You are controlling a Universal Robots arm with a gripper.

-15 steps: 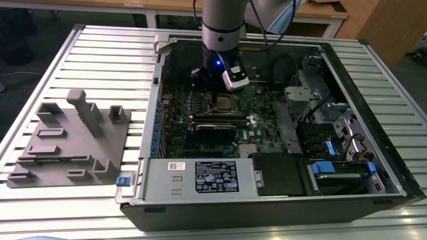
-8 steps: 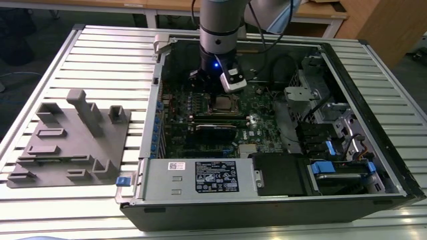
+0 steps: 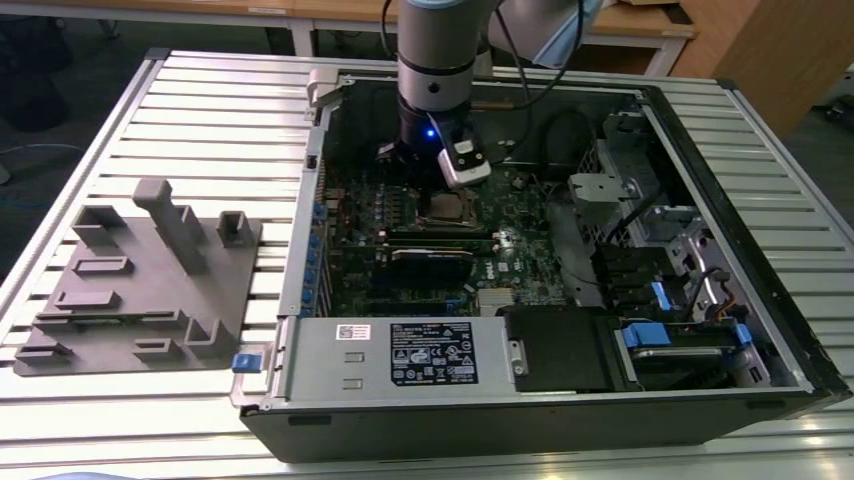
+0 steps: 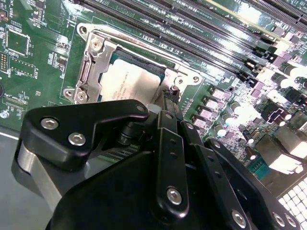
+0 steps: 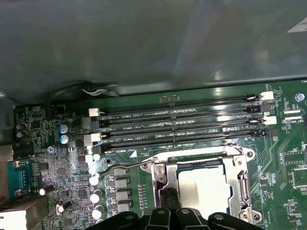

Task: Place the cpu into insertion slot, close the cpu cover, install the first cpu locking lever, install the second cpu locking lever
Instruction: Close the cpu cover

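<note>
Keeps to a closed gripper (image 4: pixel 171 96), fingertips together, at the edge of the socket (image 4: pixel 139 34). Shows the cpu (image 4: pixel 127 81) seated inside the socket, framed by the lowered cpu cover (image 4: pixel 91 67). Leaves one locking lever (image 5: pixel 122 167) angled out beside the socket.

From my feed the cpu (image 4: pixel 128 84) top looks like pale matt metal, no real shine. The cpu cover (image 4: pixel 93 62) around it is brighter bare metal that catches the glare. The gripper (image 4: pixel 170 98) is black and semi-matt, with polished screw heads. The board (image 5: pixel 53 163) is glossy green, and the memory slots (image 5: pixel 182 127) look like black plastic with a slight sheen. In the exterior view the desk (image 3: pixel 200 110) is ribbed silvery metal with a satin finish, the case (image 3: pixel 534 430) wall is dark matt painted metal, and the grey fixture (image 3: pixel 134 290) looks like dull plastic.
</note>
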